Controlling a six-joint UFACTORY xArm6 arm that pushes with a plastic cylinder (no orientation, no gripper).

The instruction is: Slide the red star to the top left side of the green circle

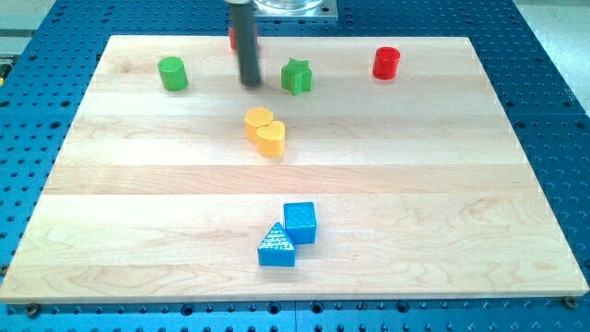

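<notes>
- Nearest the view's bottom, a blue cube (300, 222) touches a blue triangle (277, 246); mid-desk (138, 203) sit two yellow blocks (265, 131).
- Farther back: green circle (172, 74), green star (296, 77), red cylinder (386, 63).
- My tip (251, 84) rests between the green pieces.
- No pincer here, only a rod.
- The red star (233, 37) peeks out just behind the rod at the top edge, up-right of the green circle; it needs pushing leftward.

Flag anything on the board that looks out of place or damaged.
Nothing looks damaged or toppled. The one oddity: a red block at the view's top is mostly hidden behind my rod, so its shape can't be made out. My tip sits right of the green circle.
</notes>
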